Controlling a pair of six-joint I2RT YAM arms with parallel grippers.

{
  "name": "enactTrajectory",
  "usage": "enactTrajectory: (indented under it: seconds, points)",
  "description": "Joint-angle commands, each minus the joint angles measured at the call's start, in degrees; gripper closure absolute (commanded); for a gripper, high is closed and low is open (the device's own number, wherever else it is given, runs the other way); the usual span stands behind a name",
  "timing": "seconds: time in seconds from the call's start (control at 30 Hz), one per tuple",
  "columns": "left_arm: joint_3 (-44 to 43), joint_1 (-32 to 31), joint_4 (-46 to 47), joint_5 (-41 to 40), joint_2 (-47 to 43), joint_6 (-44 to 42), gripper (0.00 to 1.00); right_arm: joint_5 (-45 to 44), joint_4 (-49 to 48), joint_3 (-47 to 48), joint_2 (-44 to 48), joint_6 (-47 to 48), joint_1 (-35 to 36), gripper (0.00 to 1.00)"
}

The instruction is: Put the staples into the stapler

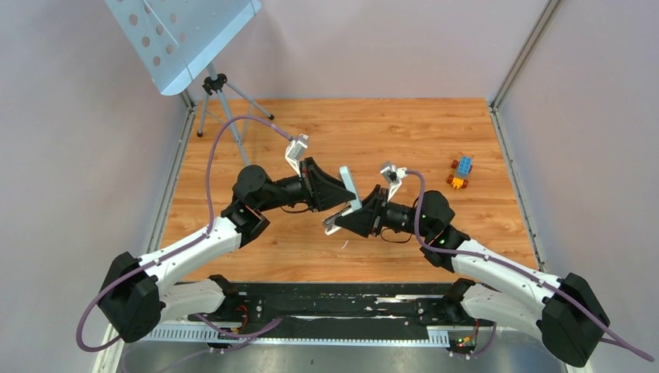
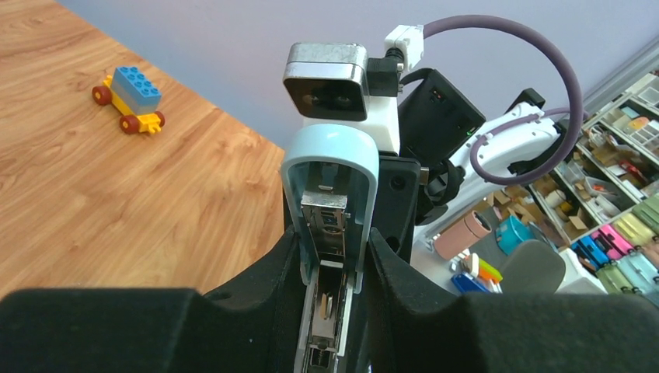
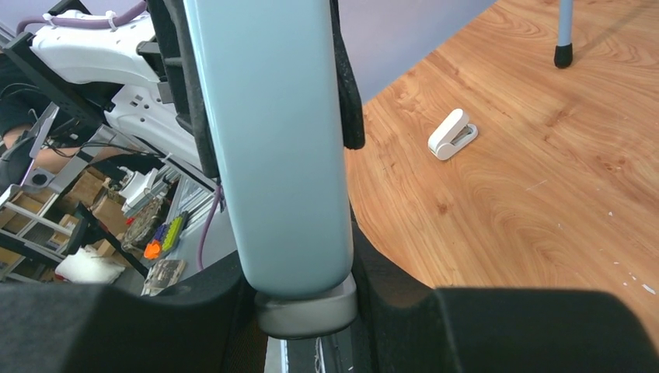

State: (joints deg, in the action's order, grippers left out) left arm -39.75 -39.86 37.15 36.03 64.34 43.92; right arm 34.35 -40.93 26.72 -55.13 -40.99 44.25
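Above the middle of the wooden table (image 1: pixel 373 132) the two arms meet tip to tip, and the stapler (image 1: pixel 349 185) hangs in the air between them, clear of the boards. It is swung open: from above, the pale grey-blue top slants up and away while the lower part angles down towards the near-left. The left gripper (image 1: pixel 344 190) is clamped on the top half. In its wrist view both black fingers (image 2: pixel 264 280) press against the sides of the cover, whose open underside faces that camera with the metal inner channel running down its length (what lies inside the channel is too dark to tell). The right gripper (image 1: pixel 350 220) comes in from the opposite side and is closed on the stapler as well. Its wrist view shows the smooth outer back of the pale cover rising between its fingers (image 3: pixel 404 311), with a grey end piece seated between them at the bottom. On the table, well apart to the right, sits a toy-brick car (image 1: pixel 461 172) with a blue block on a yellow base. A small white object (image 3: pixel 452 134) lies on the wood in the right wrist view. At the far left corner a perforated metal panel (image 1: pixel 183 35) stands on a tripod (image 1: pixel 217 97).
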Motion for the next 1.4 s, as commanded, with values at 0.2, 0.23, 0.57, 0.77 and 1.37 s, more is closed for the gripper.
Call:
enactTrajectory:
  seconds: [0.2,0.23,0.57,0.77,1.37]
  points:
    - [-4.9,0.2,-5.8,-8.4,2.9,-6.9,1.0,-6.3,10.3,-3.1,8.5,3.5,0.2,0.33]
    - [-5.5,0.2,-7.3,-9.9,3.3,-7.9,1.0,-7.3,12.8,-3.3,10.0,3.7,0.1,0.23]
    - [-16.1,-1.0,-24.6,-32.1,13.3,-16.0,1.0,-24.5,43.3,-2.0,29.3,3.1,0.1,0.0]
    - [-25.2,-2.6,-28.6,-50.0,24.7,-13.8,1.0,-30.8,58.3,3.6,34.6,3.6,0.1,0.0]
    - [-55.8,-9.6,-30.1,-81.9,59.3,-15.0,1.0,-44.5,75.5,11.0,37.3,5.4,0.1,0.0]
